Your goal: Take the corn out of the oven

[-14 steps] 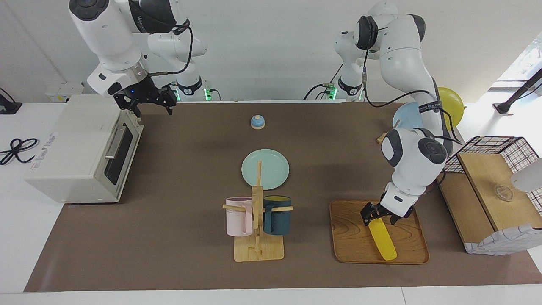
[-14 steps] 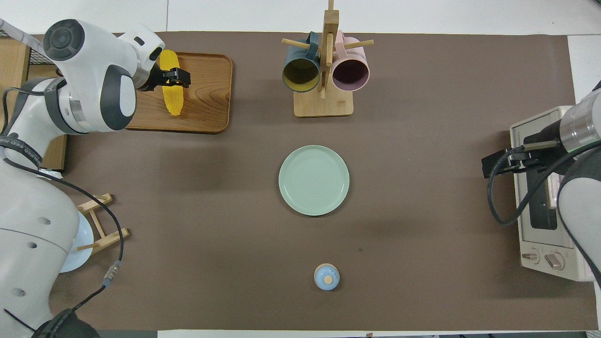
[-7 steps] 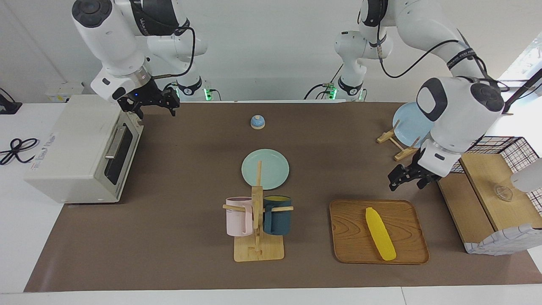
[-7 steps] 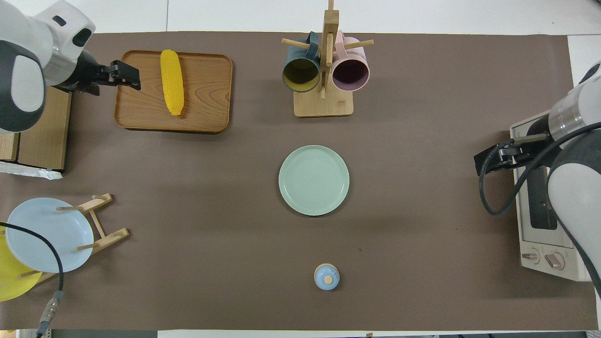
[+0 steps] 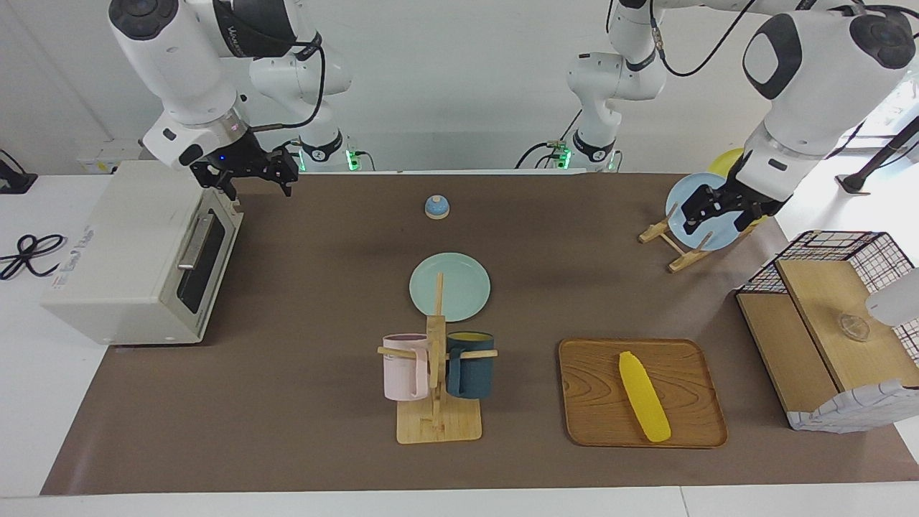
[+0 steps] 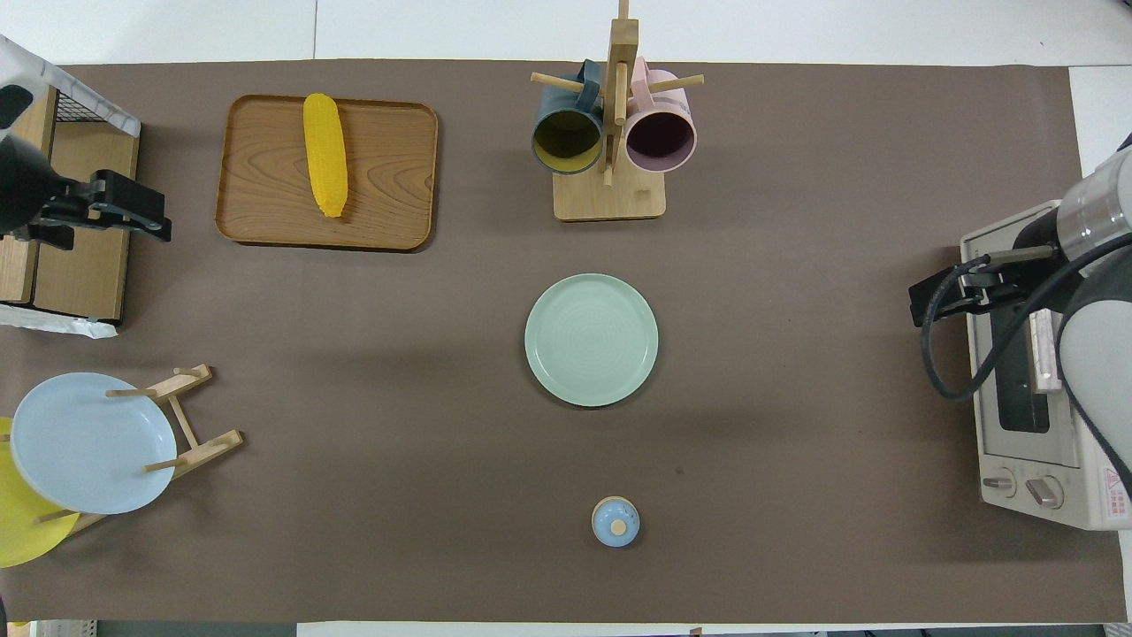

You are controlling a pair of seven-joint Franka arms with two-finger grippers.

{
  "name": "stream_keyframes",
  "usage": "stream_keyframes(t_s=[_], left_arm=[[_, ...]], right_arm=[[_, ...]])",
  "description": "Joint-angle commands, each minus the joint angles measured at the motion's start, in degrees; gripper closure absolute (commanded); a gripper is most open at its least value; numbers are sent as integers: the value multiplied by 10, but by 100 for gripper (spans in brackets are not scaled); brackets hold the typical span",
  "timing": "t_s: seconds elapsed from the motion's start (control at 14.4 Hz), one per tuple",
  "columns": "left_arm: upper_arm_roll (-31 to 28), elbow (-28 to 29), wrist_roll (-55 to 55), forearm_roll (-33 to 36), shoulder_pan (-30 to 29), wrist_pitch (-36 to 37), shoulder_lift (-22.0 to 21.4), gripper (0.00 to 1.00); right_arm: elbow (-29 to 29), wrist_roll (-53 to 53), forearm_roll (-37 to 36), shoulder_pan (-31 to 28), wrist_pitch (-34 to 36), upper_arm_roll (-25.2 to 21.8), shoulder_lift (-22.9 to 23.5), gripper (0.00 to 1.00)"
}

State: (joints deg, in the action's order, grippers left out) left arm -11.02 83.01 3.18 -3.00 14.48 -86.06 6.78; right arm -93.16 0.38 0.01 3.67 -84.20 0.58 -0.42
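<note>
Mat: a brown mat [image 5: 301, 402] covers the white bench [image 5: 29, 402].
Green plate: pale green plate [image 5: 450, 286] lies flat at mid-mat.
Mug rack: wooden rack [image 5: 436, 402] stands farther from the robots than the green plate; a pink mug [image 5: 404, 366] and a dark teal mug [image 5: 470, 365] hang from its pegs.
Tray: wooden tray [image 5: 589, 402] lies beside the rack, toward the left arm's end.
Bell: small blue bell [image 5: 436, 207] sits nearer to the robots than the green plate.
Plate stand: wooden stand [image 6: 190, 425] props a light blue plate [image 6: 88, 442] and a yellow plate [image 6: 22, 531].
Basket shelf: wire-and-wood shelf [image 5: 833, 323] at the left arm's end.
Cable: black cable [image 5: 25, 251] lies coiled on the bench.
</note>
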Motion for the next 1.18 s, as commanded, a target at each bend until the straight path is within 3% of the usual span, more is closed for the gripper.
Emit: stream_keyframes(t_s=[0.0,0.21,0.35,1.11], left_arm=[[2,36,5,12,-16,33,-40,0],[16,87,5,12,-44,34,-85,0],[69,104,6,12,-88,23,-89,0],[112,101,-3,11,-125,-2,-90,0]], right_arm=[[3,5,-2,4,14,-4,-3,0],[3,3,-2,-2,14,-5,-3,0],[3,4,-2,-3,10,-5,-4,0],[3,7,-3,0,14,-3,-12,0]])
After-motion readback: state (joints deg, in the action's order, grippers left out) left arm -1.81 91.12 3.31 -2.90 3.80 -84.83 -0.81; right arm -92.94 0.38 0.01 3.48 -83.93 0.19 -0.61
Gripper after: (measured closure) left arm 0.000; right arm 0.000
